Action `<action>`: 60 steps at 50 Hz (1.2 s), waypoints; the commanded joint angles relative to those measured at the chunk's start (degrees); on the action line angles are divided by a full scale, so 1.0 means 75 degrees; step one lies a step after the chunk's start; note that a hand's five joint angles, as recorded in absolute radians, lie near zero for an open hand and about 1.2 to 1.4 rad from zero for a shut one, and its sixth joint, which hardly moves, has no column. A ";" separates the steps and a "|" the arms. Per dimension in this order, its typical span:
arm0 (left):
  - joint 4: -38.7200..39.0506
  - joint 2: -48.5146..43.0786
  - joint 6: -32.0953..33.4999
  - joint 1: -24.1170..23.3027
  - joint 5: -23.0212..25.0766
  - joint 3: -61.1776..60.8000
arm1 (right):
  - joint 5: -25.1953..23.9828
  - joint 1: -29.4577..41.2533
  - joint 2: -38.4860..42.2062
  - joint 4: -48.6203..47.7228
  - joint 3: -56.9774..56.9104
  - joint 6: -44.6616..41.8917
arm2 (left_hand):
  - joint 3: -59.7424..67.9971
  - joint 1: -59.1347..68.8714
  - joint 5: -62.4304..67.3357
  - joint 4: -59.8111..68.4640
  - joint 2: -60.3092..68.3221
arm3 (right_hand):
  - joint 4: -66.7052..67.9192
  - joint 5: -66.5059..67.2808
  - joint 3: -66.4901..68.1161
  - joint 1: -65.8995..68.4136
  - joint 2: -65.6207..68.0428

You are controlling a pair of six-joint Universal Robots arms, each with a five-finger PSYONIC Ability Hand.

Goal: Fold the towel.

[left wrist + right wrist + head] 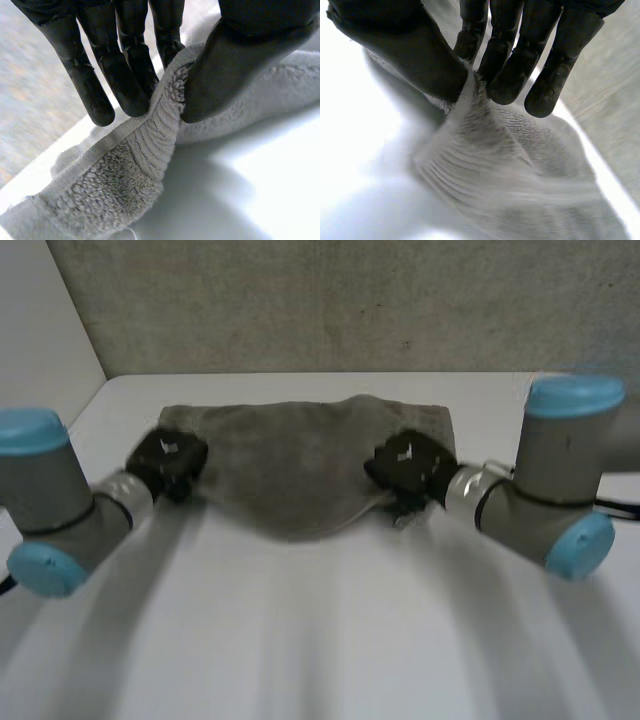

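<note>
towel [300, 465] is lying across the far tabletop [320, 640], near edge sagging | left hand [168, 462] is pinching its near-left corner, right hand [410, 468] pinching near-right | likely folding: carrying both corners level, taut, onto far edge

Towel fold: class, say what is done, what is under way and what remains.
Done: the left robot hand and right robot hand each pinch the towel at its near edge, thumb against fingers. Under way: that edge hangs raised off the table, sagging between them. Left: carry it to the far edge, lay it down, release.
</note>
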 commanded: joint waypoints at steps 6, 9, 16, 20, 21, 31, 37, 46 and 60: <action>0.0010 0.0486 0.1553 0.0334 -0.0050 -0.0849 | 0.0561 0.0030 -0.0782 -0.0457 0.1694 0.0103 | -0.0557 -0.0636 -0.0637 -0.0542 -0.0544 | 0.0375 0.0430 0.0352 0.0424 0.0468; 0.0034 0.0568 0.1553 0.0346 -0.0050 -0.0861 | 0.0737 0.0030 -0.0923 -0.0457 0.1869 0.0150 | -0.2231 -0.2311 -0.2312 -0.2216 -0.2219 | 0.0375 0.0430 0.0352 0.0424 0.0468; 0.0045 0.0604 0.1553 0.0463 -0.0050 -0.0967 | 0.1264 0.0030 -0.1064 -0.0608 0.2291 0.0209 | -0.5404 -0.5484 -0.5485 -0.5390 -0.5392 | -0.0957 -0.0902 -0.0980 -0.0908 -0.0864; 0.0162 0.0604 0.1553 0.0533 -0.0050 -0.1095 | 0.1371 0.0030 -0.1064 -0.0761 0.2491 0.0221 | -0.5830 -0.5910 -0.5910 -0.5815 -0.5817 | -0.1097 -0.1042 -0.1120 -0.1048 -0.1004; 0.0209 0.0581 0.1564 0.0557 -0.0038 -0.1119 | 0.1382 0.0030 -0.1064 -0.0831 0.2573 0.0221 | -0.5897 -0.5977 -0.5978 -0.5882 -0.5885 | -0.1430 -0.1375 -0.1453 -0.1381 -0.1337; 0.0233 0.0323 0.1588 0.0814 -0.0027 -0.1201 | 0.1698 0.0007 -0.1088 -0.1148 0.2854 0.0770 | -0.5742 -0.5822 -0.5823 -0.5727 -0.5730 | -0.3203 -0.3148 -0.3226 -0.3154 -0.3110; 0.0186 0.0357 0.1541 0.1037 -0.0026 -0.1259 | 0.1957 -0.0099 -0.1123 -0.1265 0.2960 0.1193 | 0.0432 0.0352 0.0351 0.0447 0.0444 | -0.4484 -0.4429 -0.4507 -0.4435 -0.4391; 0.0198 0.0498 0.1307 0.1073 0.0009 -0.1540 | 0.2097 -0.0216 -0.1029 -0.1441 0.3042 0.2002 | 0.1411 0.1331 0.1330 0.1426 0.1423 | -0.5426 -0.5371 -0.5449 -0.5377 -0.5333; 0.0221 0.0533 0.0850 0.1073 0.0009 -0.1588 | 0.2168 -0.0239 -0.1041 -0.1875 0.3042 0.3443 | 0.1411 0.1331 0.1330 0.1426 0.1423 | -0.5157 -0.5102 -0.5180 -0.5108 -0.5064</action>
